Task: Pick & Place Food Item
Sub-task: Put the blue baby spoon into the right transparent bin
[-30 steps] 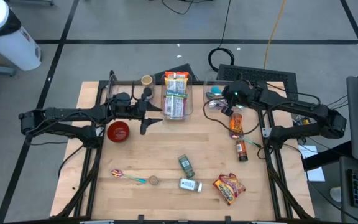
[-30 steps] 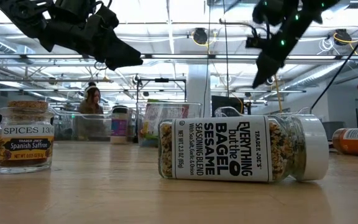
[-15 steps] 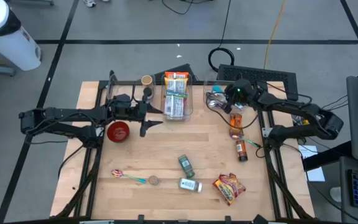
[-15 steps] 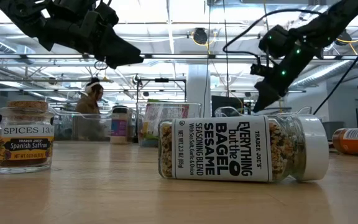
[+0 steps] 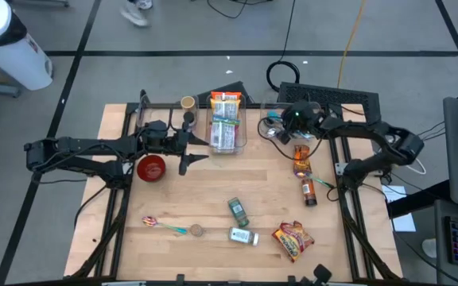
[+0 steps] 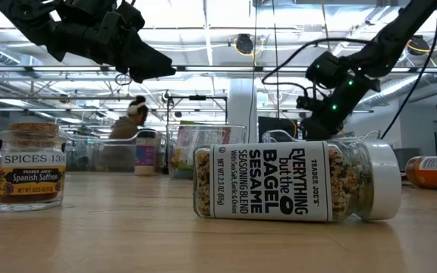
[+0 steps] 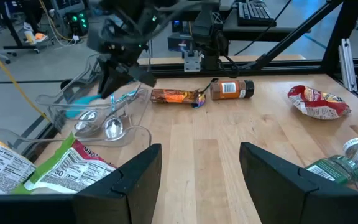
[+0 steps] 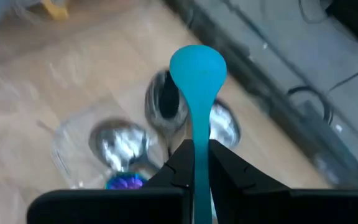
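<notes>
Three spice jars (image 5: 238, 210) (image 5: 244, 236), one orange-labelled jar, one orange packet, one snack bag (image 5: 293, 240), one red bowl (image 5: 151, 168).

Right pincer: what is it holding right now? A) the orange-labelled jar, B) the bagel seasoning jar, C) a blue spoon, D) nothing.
C: the right pincer is shut on the handle of a blue spoon, held over the clear container with metal spoons inside.

Red bowl (image 5: 151, 168) — and keyboard (image 5: 328, 96) beyond the table (image 5: 213, 199).
</notes>
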Robot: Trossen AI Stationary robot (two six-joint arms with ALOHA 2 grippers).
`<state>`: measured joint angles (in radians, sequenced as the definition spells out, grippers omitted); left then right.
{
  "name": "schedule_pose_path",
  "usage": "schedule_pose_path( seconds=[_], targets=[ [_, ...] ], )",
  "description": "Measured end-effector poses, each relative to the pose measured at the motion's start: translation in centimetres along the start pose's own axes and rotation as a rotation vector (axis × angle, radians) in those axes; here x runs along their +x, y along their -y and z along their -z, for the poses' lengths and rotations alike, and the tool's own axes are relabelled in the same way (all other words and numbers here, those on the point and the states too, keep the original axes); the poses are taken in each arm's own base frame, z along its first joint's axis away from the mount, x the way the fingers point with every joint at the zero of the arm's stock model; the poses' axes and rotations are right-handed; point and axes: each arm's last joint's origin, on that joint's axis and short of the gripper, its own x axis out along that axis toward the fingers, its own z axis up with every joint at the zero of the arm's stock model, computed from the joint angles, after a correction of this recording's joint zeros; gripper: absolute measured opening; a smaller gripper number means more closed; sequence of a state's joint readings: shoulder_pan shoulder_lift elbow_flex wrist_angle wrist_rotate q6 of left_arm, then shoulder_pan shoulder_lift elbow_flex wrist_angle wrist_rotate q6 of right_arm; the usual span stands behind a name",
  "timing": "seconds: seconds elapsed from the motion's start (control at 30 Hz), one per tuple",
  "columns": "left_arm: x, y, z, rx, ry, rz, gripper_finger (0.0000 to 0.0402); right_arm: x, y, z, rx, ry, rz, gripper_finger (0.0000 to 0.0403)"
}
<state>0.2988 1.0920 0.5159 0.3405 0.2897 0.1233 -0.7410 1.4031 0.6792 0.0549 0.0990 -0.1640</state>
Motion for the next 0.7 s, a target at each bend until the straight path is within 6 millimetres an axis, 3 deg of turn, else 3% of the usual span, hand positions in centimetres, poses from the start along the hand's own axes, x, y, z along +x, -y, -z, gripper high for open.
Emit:
schedule_pose_path(
  seconds=[0.3,0.7],
  targets=[
    [0.0,0.0,0.0,0.000,-0.002,0.001,0.0225,2.0,-0.4,0.9,0.019,-0.048,-0.016,0.0015],
    [0.0,0.0,0.1,-0.002,-0.012,0.002,0.0225,2.0,-0.3,0.9,0.021,-0.044,-0.028,0.0023]
  ],
)
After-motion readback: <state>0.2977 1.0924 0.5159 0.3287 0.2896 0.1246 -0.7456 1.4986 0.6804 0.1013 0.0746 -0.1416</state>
